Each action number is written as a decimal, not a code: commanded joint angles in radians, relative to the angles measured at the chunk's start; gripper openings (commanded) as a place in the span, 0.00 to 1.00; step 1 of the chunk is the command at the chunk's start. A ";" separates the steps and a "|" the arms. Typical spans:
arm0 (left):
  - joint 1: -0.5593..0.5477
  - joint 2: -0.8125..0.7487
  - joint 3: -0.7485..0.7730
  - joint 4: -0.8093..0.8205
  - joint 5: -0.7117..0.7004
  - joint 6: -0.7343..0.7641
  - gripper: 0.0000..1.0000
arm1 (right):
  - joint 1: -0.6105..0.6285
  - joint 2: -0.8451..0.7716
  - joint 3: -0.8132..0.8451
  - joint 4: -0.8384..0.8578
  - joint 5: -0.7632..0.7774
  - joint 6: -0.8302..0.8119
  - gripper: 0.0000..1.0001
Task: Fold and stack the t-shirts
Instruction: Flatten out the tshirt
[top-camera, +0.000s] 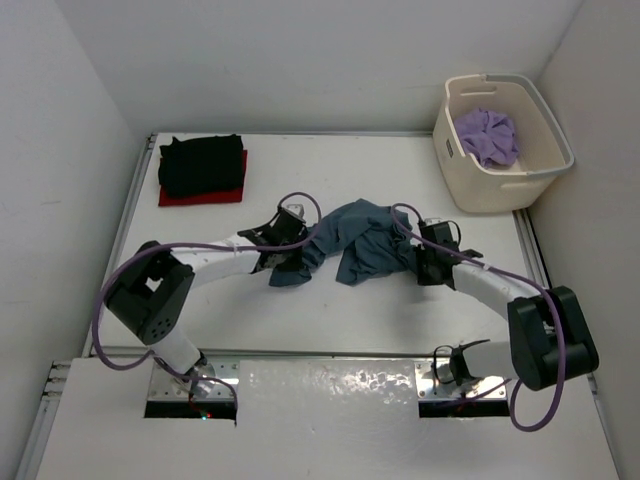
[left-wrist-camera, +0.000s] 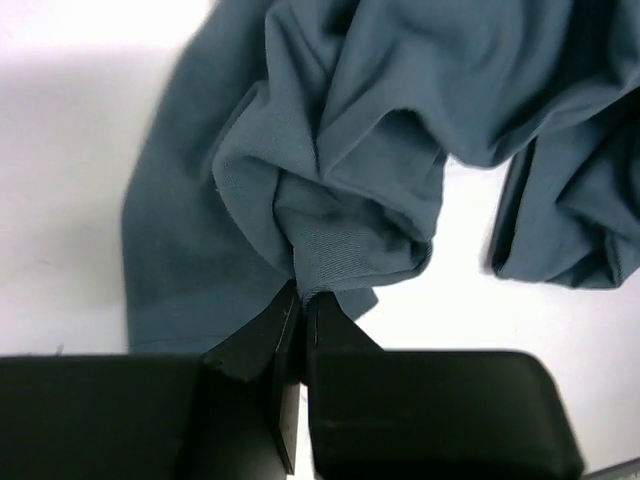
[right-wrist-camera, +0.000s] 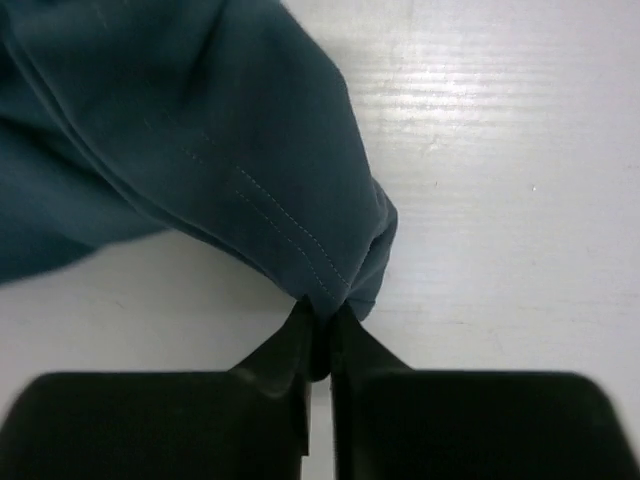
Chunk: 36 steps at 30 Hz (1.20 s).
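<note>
From above I see the teal shirt (top-camera: 360, 240) crumpled mid-bench (top-camera: 400, 310). The black shirt (top-camera: 200, 165) lies on the red shirt (top-camera: 200, 197) far left, and the purple shirt (top-camera: 488, 135) is in the basket (top-camera: 500, 190). Left wrist: my left pincer (left-wrist-camera: 303, 305) is clamped on a bunched teal fold. Right wrist: my right pincer (right-wrist-camera: 322, 318) is clamped on the stitched hem.

The white table (top-camera: 330, 320) carries a crumpled blue shirt (top-camera: 360, 240), which lies between the left fingers (left-wrist-camera: 250, 345) and the right fingers (right-wrist-camera: 280, 350); each pair pinches an edge of it. A folded red shirt (top-camera: 205, 198) lies well beyond the left fingers, toward the far left corner. A cream basket (top-camera: 490, 190) stands well beyond the right fingers, at the far right corner.
</note>
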 joint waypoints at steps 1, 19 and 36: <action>-0.007 -0.057 0.044 0.029 -0.063 0.024 0.00 | -0.007 -0.011 0.038 0.134 0.001 0.009 0.00; -0.005 -0.530 0.402 0.094 -0.660 0.268 0.00 | -0.166 -0.368 0.605 0.013 0.331 -0.155 0.00; -0.005 -0.898 0.678 0.132 -0.343 0.469 0.00 | -0.166 -0.425 1.214 -0.068 0.175 -0.383 0.00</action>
